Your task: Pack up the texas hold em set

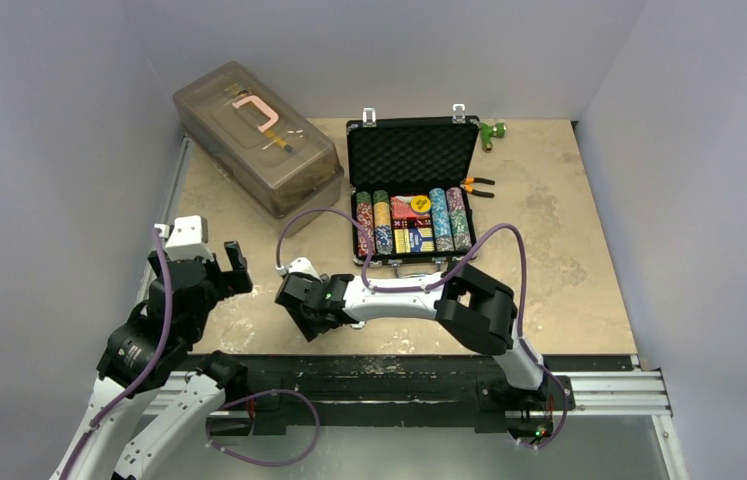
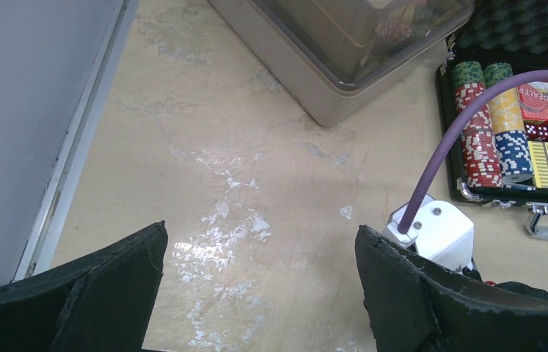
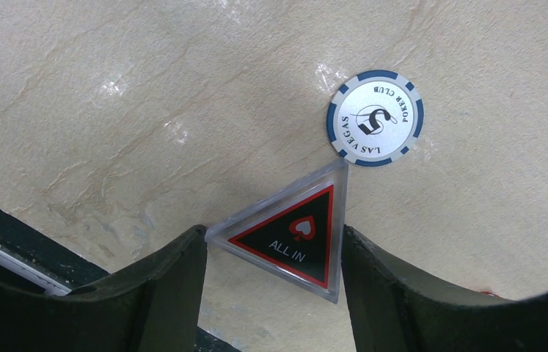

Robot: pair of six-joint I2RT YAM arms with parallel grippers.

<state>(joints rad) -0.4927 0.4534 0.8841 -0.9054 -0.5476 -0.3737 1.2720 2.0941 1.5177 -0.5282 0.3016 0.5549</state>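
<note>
The black briefcase (image 1: 411,150) lies open at the table's far middle, with rows of poker chips (image 1: 364,225), card decks and a yellow disc inside; its left end shows in the left wrist view (image 2: 480,139). My right gripper (image 1: 299,315) is low over the table in front of the case. Its fingers touch both sides of a clear triangular "ALL IN" marker (image 3: 296,231), which lies flat on the table. A blue-and-white chip (image 3: 375,117) lies just beyond it. My left gripper (image 2: 262,242) hovers wide open over bare table at the left, holding nothing.
A large translucent grey-brown box (image 1: 254,135) stands at the back left, close to the case. Orange-handled pliers (image 1: 477,186) lie right of the case and a small green object (image 1: 492,130) sits by the back wall. A black rail (image 1: 389,370) marks the near edge.
</note>
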